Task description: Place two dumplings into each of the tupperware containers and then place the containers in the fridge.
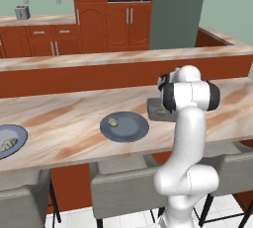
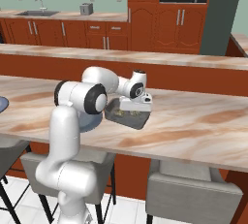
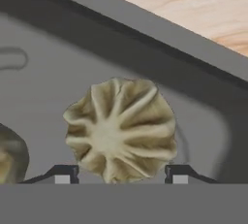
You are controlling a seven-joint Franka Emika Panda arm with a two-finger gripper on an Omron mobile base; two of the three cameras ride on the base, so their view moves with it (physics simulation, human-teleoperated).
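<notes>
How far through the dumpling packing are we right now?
Early. The gripper sits low in a tupperware container, its fingers on either side of a dumpling on the floor; a second one lies beside it. One dumpling waits on the round plate. No container has gone to the fridge yet.

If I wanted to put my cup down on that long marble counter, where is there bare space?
Bare counter stretches right of the grey container, out to the far end. A smaller free patch lies between the middle plate and the plate at the left edge. It is crowded around the container, where the gripper hovers over a dumpling.
</notes>
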